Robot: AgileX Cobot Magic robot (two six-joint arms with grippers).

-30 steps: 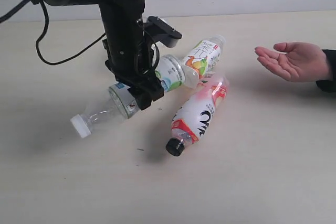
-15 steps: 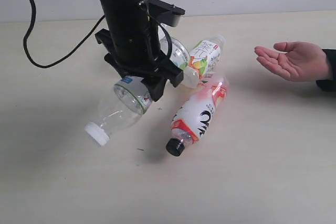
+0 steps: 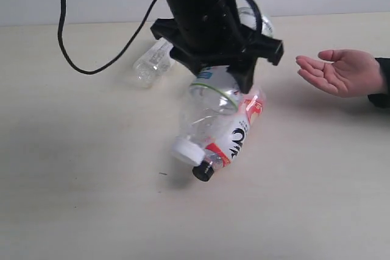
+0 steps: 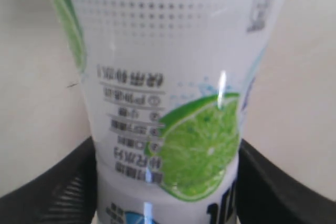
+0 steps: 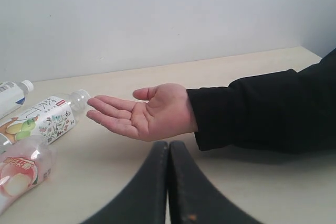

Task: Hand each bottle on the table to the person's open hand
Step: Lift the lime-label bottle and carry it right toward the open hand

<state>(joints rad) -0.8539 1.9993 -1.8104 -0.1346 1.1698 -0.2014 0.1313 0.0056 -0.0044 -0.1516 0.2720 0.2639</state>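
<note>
now holding green-blue label bottle (image 3: pixel 210 114) in my left gripper (image 3: pixel 220 68), jaws clamping on label end, cap hanging down, so it is clearing red-white label bottle (image 3: pixel 241 132) lying on table (image 3: pixel 73 199). person's open hand (image 3: pixel 332 71) waiting well apart. right gripper (image 5: pixel 168 182) pressed closed, carrying nothing.
</note>
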